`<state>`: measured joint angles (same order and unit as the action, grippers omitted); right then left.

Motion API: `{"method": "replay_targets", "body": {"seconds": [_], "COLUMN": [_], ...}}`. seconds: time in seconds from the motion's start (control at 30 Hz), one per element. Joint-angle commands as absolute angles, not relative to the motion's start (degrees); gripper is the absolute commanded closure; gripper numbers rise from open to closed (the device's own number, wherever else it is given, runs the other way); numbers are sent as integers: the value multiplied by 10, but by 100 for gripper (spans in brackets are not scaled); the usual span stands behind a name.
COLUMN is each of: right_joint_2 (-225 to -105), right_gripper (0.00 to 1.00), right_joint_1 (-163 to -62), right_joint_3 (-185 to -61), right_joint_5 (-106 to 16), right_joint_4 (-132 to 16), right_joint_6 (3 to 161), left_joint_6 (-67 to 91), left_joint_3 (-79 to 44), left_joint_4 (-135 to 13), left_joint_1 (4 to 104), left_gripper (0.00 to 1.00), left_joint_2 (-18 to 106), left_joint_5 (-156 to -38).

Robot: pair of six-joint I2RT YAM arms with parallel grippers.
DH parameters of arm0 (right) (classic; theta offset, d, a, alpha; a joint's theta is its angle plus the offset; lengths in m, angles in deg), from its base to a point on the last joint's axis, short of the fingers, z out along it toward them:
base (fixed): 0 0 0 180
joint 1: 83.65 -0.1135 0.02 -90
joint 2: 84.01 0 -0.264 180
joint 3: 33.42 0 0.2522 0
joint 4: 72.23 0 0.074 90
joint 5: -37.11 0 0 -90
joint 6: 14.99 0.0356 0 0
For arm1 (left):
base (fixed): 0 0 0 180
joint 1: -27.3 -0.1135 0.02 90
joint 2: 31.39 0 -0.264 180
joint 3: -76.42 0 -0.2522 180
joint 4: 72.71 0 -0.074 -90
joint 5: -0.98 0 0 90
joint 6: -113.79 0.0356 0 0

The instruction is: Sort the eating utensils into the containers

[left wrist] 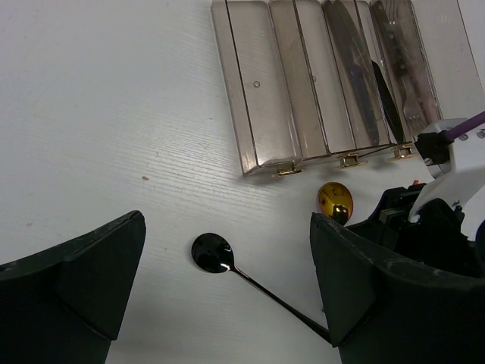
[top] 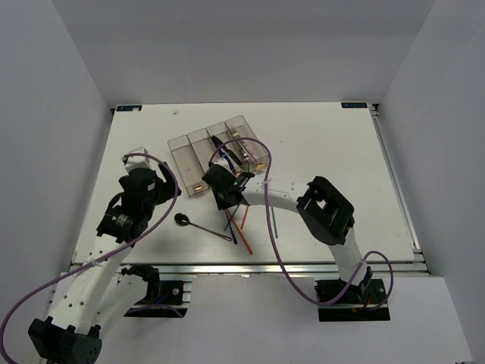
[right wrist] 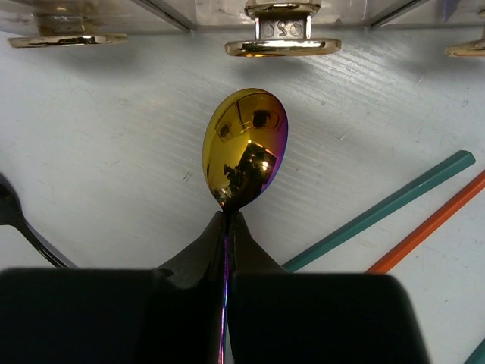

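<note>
Four joined clear-grey containers (top: 183,162) lie behind the grippers; they also show in the left wrist view (left wrist: 258,91). The two left ones look empty, the third holds a black knife (left wrist: 383,95), and the fourth holds silvery forks (left wrist: 415,106). My right gripper (top: 224,189) (right wrist: 229,218) is shut on the neck of a gold-bowled spoon (right wrist: 246,148), whose bowl sits just short of a yellowish tag (right wrist: 283,47). A dark spoon (top: 183,219) (left wrist: 211,252) lies on the table. My left gripper (top: 168,187) (left wrist: 227,227) hangs open above it.
Loose chopsticks lie under and right of my right gripper: red (top: 244,226) and green (top: 274,224); the right wrist view shows a teal one (right wrist: 379,212) and an orange one (right wrist: 428,227). The right arm's purple cable (top: 265,163) loops over the containers.
</note>
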<state>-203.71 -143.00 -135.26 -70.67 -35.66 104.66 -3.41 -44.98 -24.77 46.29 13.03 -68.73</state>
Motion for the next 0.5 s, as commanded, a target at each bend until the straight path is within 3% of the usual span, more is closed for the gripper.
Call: {"method": "replay_targets", "body": {"seconds": [0.0,0.33,0.47], "right_joint_2": [-1984,-1876,-1890], "right_gripper": [100,100,100], "right_joint_1": [-1434,-1447,-1443], "right_joint_3": [-1336,-1291,-1358], "right_joint_5": [-699,-699,-712], "right_joint_4": [-386,-397,-386], "right_joint_6": [1059,1059,1017], "left_joint_6": [-29,-29,-29], "left_joint_3": [-446,-447,-447], "left_joint_4": [-262,-262,-262], "left_joint_1": [466,466,466], "left_gripper": [2,2,2], "left_joint_2": [127,126,126], "left_joint_5": [-692,-692,-692]}}
